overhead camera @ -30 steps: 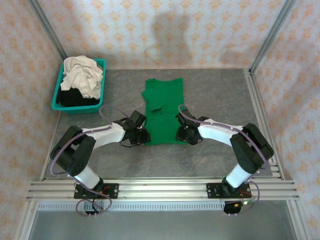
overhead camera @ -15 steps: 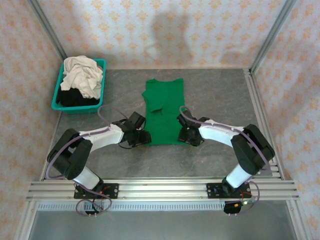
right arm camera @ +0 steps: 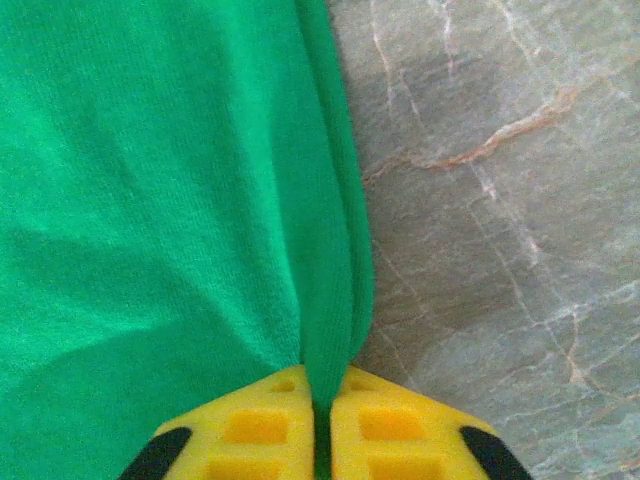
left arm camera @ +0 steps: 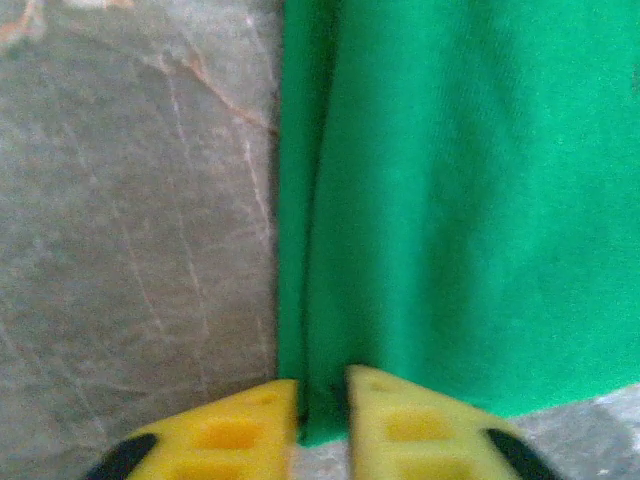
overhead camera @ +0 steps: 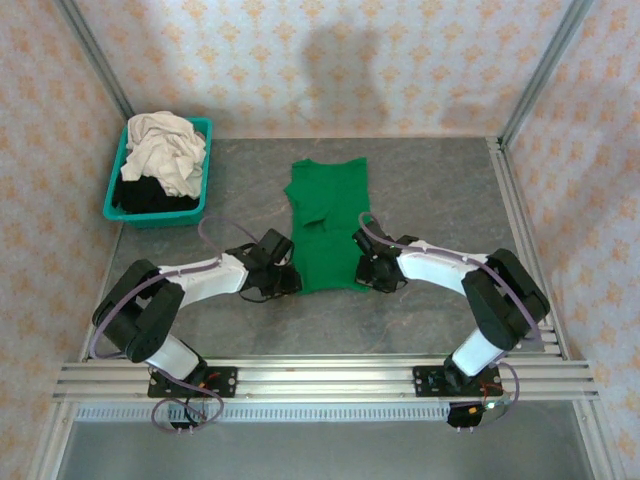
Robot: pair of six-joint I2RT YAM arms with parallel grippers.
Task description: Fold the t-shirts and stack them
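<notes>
The shirt [overhead camera: 328, 205] runs lengthwise away from left gripper [left arm camera: 322, 402] and right gripper [right arm camera: 320, 405], each at 1 near hem corner.

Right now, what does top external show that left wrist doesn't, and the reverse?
Top external: the whole green t-shirt, the teal basket of cream cloth and black cloth, the left arm and right arm at its hem corners. Left wrist: left jaws slightly open around the shirt's doubled side edge. Both: the shirt lying on the grey table.
</notes>
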